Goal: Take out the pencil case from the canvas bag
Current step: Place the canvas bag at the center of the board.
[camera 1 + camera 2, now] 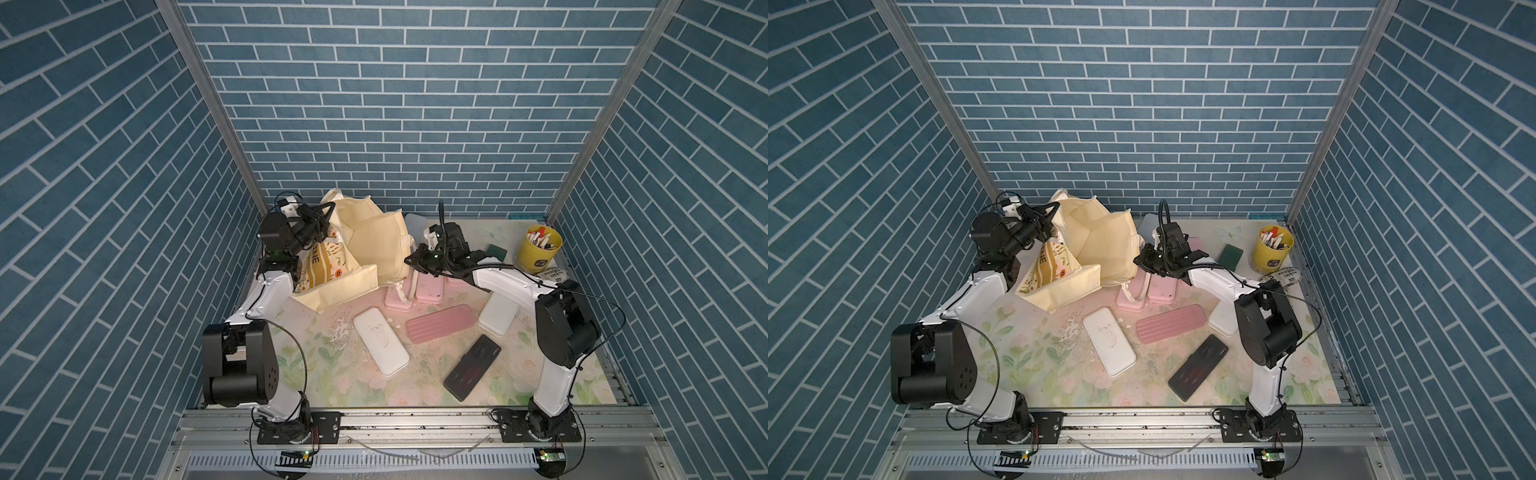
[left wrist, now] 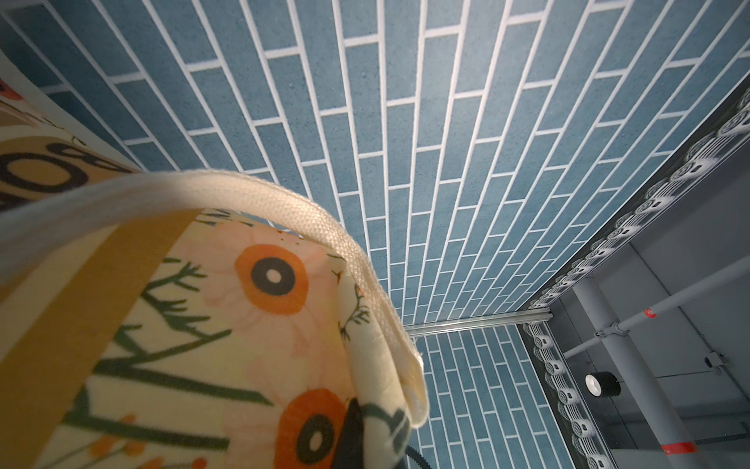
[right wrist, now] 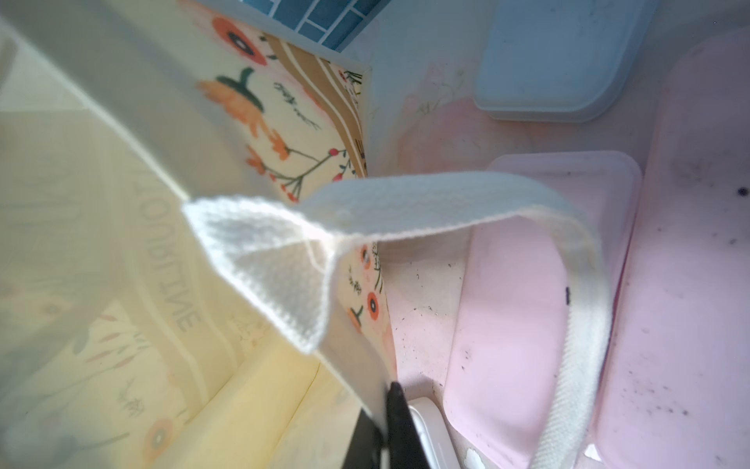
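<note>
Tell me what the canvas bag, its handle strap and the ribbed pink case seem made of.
The canvas bag: soft woven cloth, matte cream; it creases and sags. The handle strap: thick webbing, coarse weave plainly visible, matte. The ribbed pink case: probably moulded plastic or silicone; smooth, faintly satin, keeps its rounded ribbed shape. Which one, I cannot tell.

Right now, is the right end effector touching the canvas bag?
Touching. The right wrist view shows the right end effector shut on the canvas bag, with the cloth at the bag's rim pinched in its closed jaws.
</note>
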Tool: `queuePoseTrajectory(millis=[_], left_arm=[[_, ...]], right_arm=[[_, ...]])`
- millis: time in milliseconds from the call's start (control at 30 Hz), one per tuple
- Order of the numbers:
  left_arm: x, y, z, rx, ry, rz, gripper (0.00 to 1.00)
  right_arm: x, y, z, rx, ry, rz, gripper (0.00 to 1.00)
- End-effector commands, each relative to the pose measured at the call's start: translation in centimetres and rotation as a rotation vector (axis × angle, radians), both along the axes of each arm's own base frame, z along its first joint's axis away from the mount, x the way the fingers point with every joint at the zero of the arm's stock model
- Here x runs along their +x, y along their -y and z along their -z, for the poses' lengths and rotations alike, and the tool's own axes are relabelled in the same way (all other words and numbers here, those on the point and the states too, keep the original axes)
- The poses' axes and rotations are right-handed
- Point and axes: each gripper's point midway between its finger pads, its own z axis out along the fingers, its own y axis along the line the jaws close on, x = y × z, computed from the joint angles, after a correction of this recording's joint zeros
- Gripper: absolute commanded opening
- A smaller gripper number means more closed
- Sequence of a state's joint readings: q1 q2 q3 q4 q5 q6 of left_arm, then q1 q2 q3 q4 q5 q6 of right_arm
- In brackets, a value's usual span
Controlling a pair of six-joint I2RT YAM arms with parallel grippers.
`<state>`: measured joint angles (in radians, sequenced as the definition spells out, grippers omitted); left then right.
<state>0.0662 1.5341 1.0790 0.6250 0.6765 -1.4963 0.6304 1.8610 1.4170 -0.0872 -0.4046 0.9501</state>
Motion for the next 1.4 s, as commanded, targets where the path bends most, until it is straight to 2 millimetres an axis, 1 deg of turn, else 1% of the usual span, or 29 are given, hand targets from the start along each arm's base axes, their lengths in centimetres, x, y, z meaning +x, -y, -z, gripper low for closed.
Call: queuePoseTrajectory(millis=[0,100,267,467,567,600,633,733,800,867,933,1033,1067,1167,1233,1300,1367], left_arm=[[0.2,-1.4,-2.4,0.013,0.093,-0.013,0.00],[0.4,-2.6,-1.7,0.015,0.082,-0.034,0.00],[0.9,-4.1,-0.3,0.019,0.063,-0.042,0.00],[1.2,-5.0,0.4,0.022,0.065,-0.042,0.01],[1.4,-5.1,0.5,0.022,0.065,-0.042,0.02],[1.5,-5.1,0.6,0.022,0.062,-0.040,0.03],[1.5,-5.1,0.7,0.024,0.060,-0.036,0.07],[1.8,-5.3,1.1,0.041,0.064,-0.027,0.28],[2.0,-5.8,1.3,0.056,0.065,-0.037,0.39],[2.1,-6.9,1.4,0.084,0.069,-0.056,0.47],[1.9,-8.4,1.7,0.111,0.059,-0.090,0.53],[0.9,-10.6,1.9,0.179,0.051,-0.141,0.55],[0.3,-11.5,2.1,0.208,0.040,-0.165,0.55],[-1.8,-13.2,1.9,0.318,0.021,-0.231,0.56],[-3.4,-13.8,1.6,0.444,0.019,-0.278,0.58],[-4.9,-14.2,1.4,0.551,0.002,-0.327,0.64],[-6.4,-14.5,1.1,0.620,0.002,-0.374,0.68]], right_arm=[[-0.3,0.3,-4.4,-0.010,0.071,-0.018,0.00],[0.0,0.6,-6.2,-0.025,0.101,-0.002,0.00],[0.7,0.8,-8.2,-0.035,0.130,0.023,0.00],[1.2,0.6,-9.6,-0.021,0.136,0.040,0.00],[1.3,0.7,-9.8,-0.031,0.142,0.043,0.00],[1.4,0.8,-9.9,-0.040,0.144,0.047,0.00],[1.5,0.9,-10.0,-0.050,0.146,0.052,0.00],[1.8,1.2,-10.5,-0.070,0.149,0.066,0.00],[2.1,1.2,-10.8,-0.077,0.148,0.071,0.00],[2.4,1.1,-11.3,-0.085,0.150,0.079,0.00],[2.8,0.8,-11.5,-0.086,0.154,0.078,0.00],[3.5,0.5,-11.0,-0.108,0.140,0.076,0.00],[3.7,0.2,-10.8,-0.112,0.132,0.069,0.00],[4.2,-0.8,-10.2,-0.103,0.112,0.046,0.00],[4.6,-1.3,-9.8,-0.102,0.099,0.037,0.00],[4.7,-1.8,-9.5,-0.104,0.090,0.025,0.00],[4.7,-1.8,-9.5,-0.109,0.084,0.019,0.05]])
